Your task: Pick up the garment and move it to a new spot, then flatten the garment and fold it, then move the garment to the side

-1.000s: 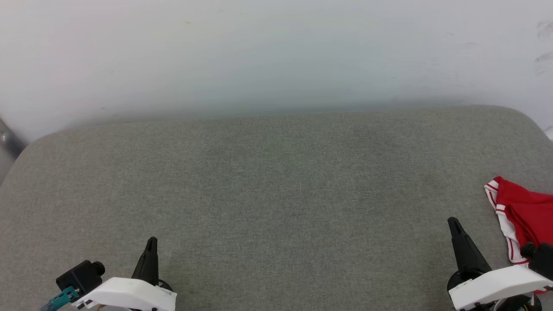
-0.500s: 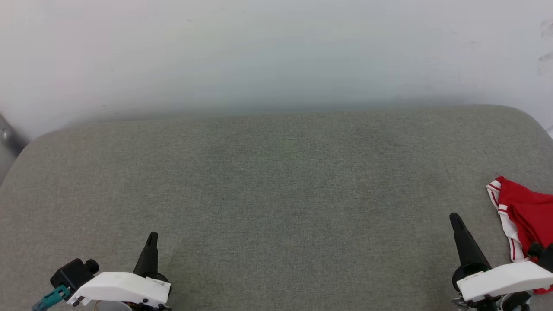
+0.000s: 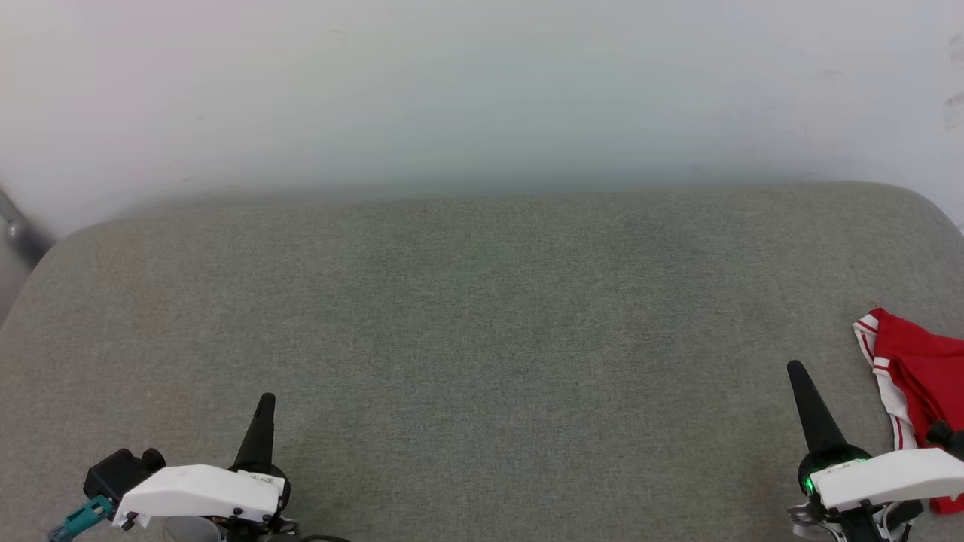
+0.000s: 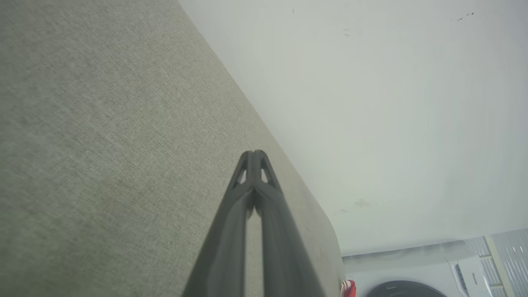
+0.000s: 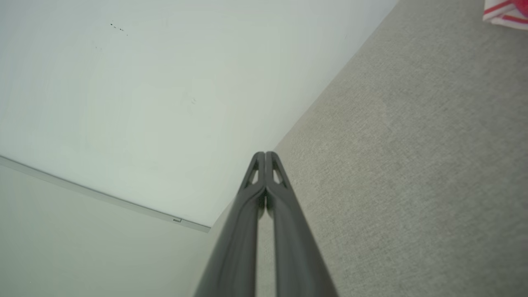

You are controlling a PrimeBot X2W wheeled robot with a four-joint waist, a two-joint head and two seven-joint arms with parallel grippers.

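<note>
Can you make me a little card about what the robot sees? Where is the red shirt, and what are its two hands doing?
surface: grey fabric-covered top in front of a pale wall
garment: red shirt with white, red-striped trim, bunched up at the right edge, partly cut off by the picture
left hand: shut, holding nothing, low on the left
right hand: shut, holding nothing, fingertips beside the red shirt, not on it
shirt state: not laid flat

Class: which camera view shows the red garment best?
The head view: the red garment lies crumpled at the frame's right edge, partly cut off. The left wrist view catches a tiny red scrap; the right wrist view, a striped corner.
</note>
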